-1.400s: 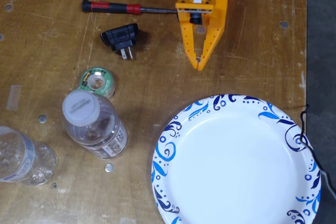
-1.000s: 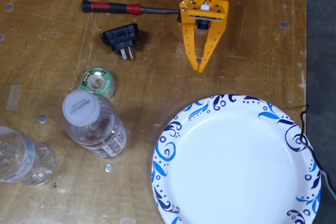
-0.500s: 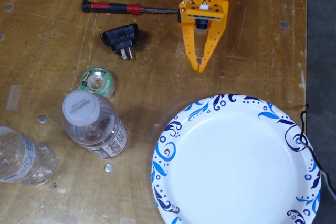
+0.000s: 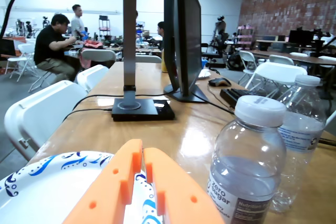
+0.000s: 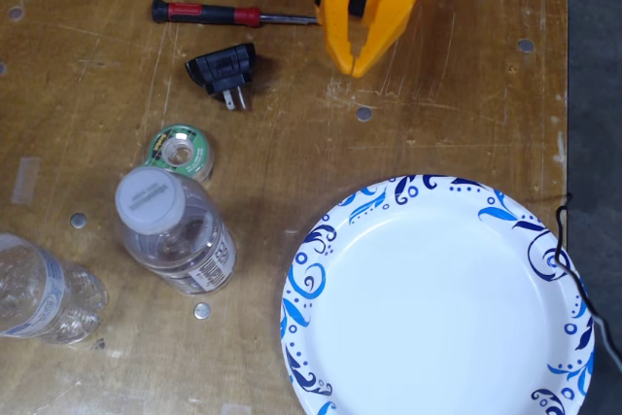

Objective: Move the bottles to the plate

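Note:
Two clear bottles with whitish caps stand at the table's lower left in the fixed view: one upright bottle (image 5: 175, 230) and another bottle (image 5: 44, 293) cut by the left edge. The wrist view shows the "zero sugar" labelled bottle (image 4: 247, 166) close on the right, with the second bottle (image 4: 303, 129) behind it. The white plate (image 5: 437, 308) with blue swirls fills the lower right and holds nothing; its rim also shows in the wrist view as the plate (image 4: 42, 187) at the lower left. My orange gripper (image 5: 358, 67) is at the top centre, far from both bottles, fingers together on nothing; from the wrist the gripper (image 4: 143, 156) points over the plate's edge.
A red-handled screwdriver (image 5: 224, 15), a black plug adapter (image 5: 225, 70) and a green tape dispenser (image 5: 180, 151) lie on the upper left of the wooden table (image 5: 457, 133). A black cable (image 5: 573, 269) hangs off the right edge. Monitors (image 4: 181, 40) stand further along the table.
The gripper has pulled back toward the top edge of the fixed view and now looks shorter, its tip lifted away from the plate. Bottles and plate have not moved.

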`<state>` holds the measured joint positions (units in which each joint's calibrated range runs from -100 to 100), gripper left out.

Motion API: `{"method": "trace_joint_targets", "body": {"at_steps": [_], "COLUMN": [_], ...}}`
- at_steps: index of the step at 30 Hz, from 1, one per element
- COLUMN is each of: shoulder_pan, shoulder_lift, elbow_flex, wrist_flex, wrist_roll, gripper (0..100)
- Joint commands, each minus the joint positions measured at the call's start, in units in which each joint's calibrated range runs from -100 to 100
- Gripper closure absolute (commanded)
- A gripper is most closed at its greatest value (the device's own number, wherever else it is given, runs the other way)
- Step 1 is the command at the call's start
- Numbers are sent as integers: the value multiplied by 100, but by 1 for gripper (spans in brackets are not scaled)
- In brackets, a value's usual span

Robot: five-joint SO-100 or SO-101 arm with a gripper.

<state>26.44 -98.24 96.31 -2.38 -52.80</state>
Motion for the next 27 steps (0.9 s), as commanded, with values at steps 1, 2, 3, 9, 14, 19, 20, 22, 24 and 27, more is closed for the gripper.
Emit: {"method": "trace_joint_targets", "body": {"at_steps": [1, 2, 3, 9, 14, 19, 20, 22, 24, 27], "shoulder_pan": [90, 90, 68, 100, 133, 812, 984, 1265, 1416, 1556], "shoulder_lift": [153, 288, 431, 1738, 3121, 4318, 4487, 4773, 5018, 5414], "elbow_flex": [-307, -370, -442, -1352, -2424, -3262, -3379, -3604, -3839, -4190], "wrist_flex": [-92, -92, -92, -145, -188, -197, -206, -206, -206, -206], "wrist_roll": [22, 22, 22, 22, -15, -20, -20, -25, 1, 22], "gripper": [98, 98, 98, 98, 98, 98, 98, 98, 98, 98]}}
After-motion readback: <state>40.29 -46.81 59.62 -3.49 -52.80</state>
